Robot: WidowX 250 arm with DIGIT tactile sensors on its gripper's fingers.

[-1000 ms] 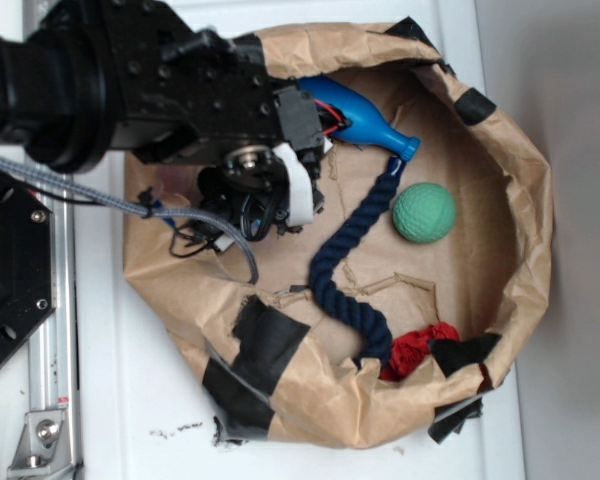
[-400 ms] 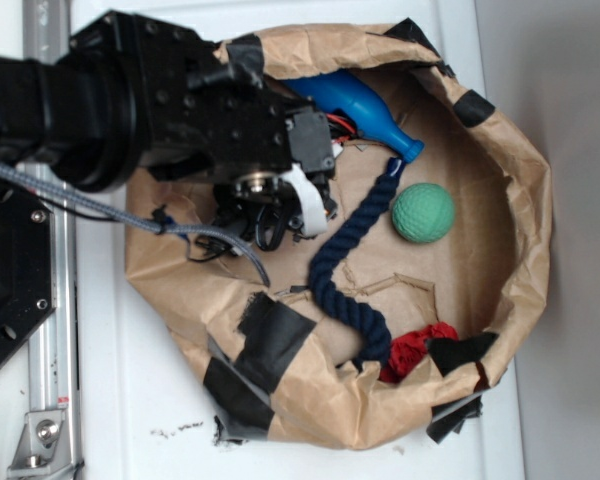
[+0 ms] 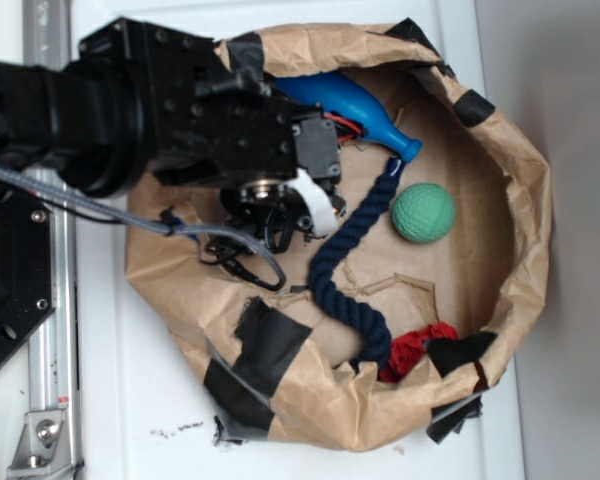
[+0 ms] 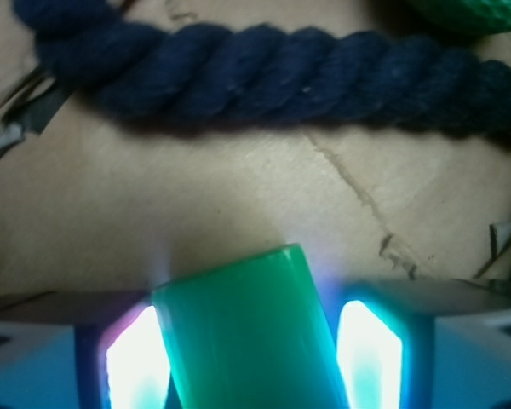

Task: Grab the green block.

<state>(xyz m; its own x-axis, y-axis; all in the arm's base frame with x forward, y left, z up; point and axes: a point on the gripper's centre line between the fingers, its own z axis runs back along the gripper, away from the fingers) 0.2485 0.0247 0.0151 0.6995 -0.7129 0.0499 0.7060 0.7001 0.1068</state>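
In the wrist view the green block (image 4: 247, 336) is a smooth mint-green slab, tilted slightly, standing between my two glowing pads (image 4: 370, 354). My gripper (image 4: 251, 349) is shut on it, with brown paper below. From the exterior view the gripper (image 3: 310, 205) hangs over the left middle of the paper-lined basin, and the block is hidden beneath the arm.
A navy rope (image 3: 345, 270) curves just right of the gripper and crosses the wrist view (image 4: 264, 72). A green dimpled ball (image 3: 423, 212), a blue bottle (image 3: 355, 108) and a red cloth (image 3: 415, 350) lie in the basin. Its crumpled paper rim (image 3: 530, 200) rises all round.
The arm and gripper have shifted right, toward the rope. The rope, ball and bottle have stayed put.
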